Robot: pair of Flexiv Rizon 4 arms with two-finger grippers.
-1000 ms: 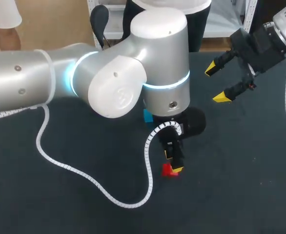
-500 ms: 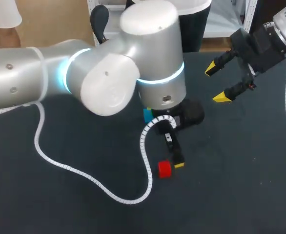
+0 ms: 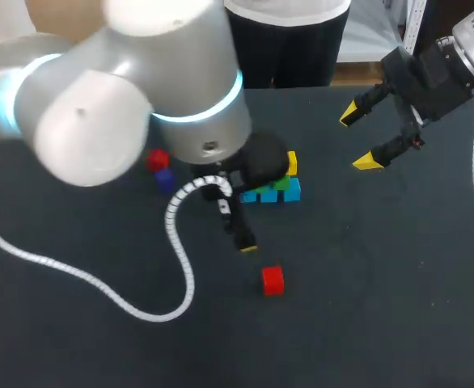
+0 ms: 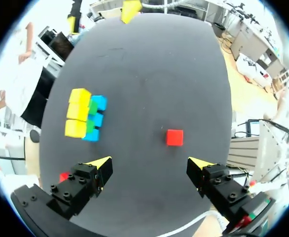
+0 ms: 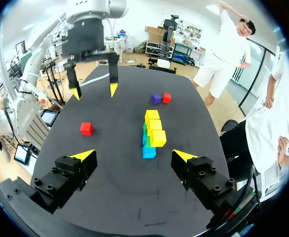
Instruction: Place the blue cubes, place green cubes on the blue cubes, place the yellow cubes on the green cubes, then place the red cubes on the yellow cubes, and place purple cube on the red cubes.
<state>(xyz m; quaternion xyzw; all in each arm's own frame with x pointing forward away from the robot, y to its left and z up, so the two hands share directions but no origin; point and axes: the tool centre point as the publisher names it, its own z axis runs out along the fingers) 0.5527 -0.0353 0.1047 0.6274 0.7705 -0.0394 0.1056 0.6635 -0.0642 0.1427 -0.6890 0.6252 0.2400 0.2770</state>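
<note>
Matte black table; red cube ahead of spread left end effector.

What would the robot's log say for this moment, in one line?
left gripper: open, empty | right gripper: open, empty | red cube: loose, ahead of left gripper | stack: blue, green, yellow layers | purple cube: unplaced

Table w/ blue cubes, red cube, purple cube.

The silver left arm stretches in past the middle, with the yellow-tipped left gripper pointing down, its fingers spread wide. The black right gripper hangs raised, its fingers likewise wide apart.
</note>
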